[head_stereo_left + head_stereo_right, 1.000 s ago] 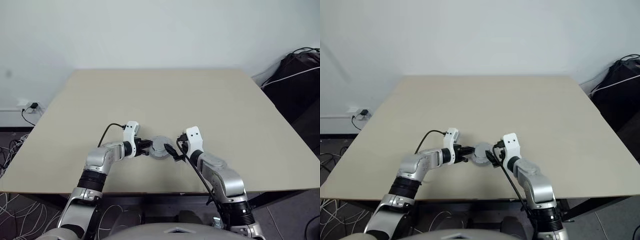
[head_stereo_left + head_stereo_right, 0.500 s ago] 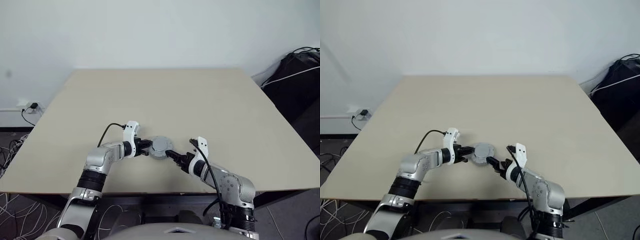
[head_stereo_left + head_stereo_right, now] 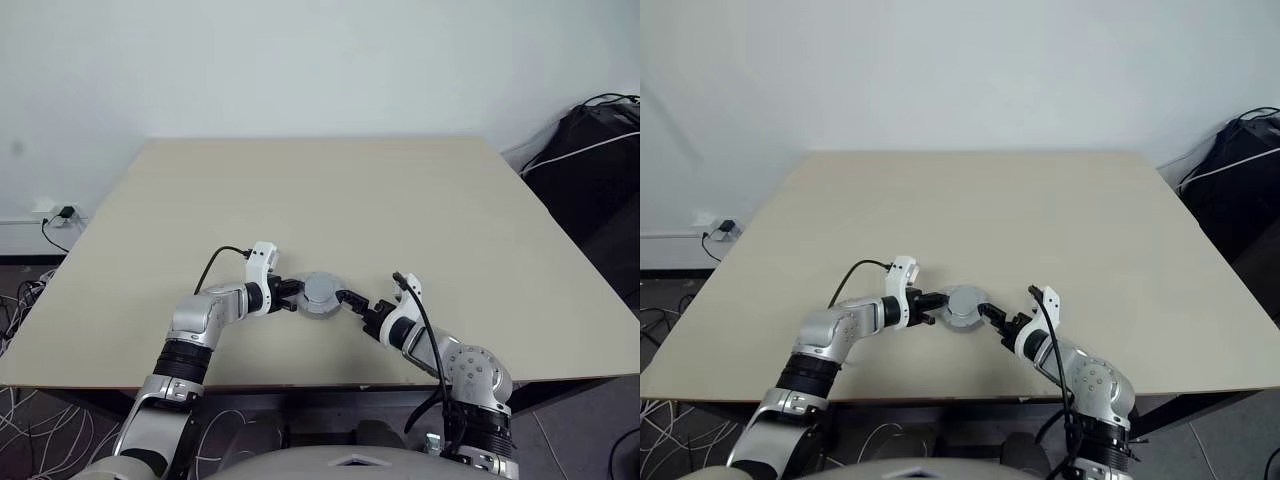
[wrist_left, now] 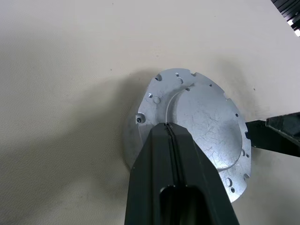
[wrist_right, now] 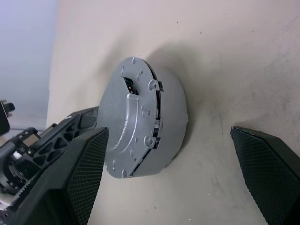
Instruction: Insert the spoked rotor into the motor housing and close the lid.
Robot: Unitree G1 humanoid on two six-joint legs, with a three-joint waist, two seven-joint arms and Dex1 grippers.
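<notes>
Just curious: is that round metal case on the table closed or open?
Closed: the lid sits on the motor housing, leaving just a thin seam.

Wall: plain pale wall (image 3: 320, 60) at twelve o'clock, evenly lit.
Table: beige table (image 3: 330, 200), square-cut.
Socket: white wall socket (image 3: 50, 211) at nine o'clock, black plug in.
Floor: white cables (image 3: 20, 300) tangled.
Bag: black bag (image 3: 600, 150) at three o'clock.

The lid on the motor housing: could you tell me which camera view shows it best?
The left wrist view: the lid lies face-on, its plain grey top and rim holes clear. The right wrist view shows it edge-on above the motor housing; both eye views show a small grey disc between the grippers.
</notes>
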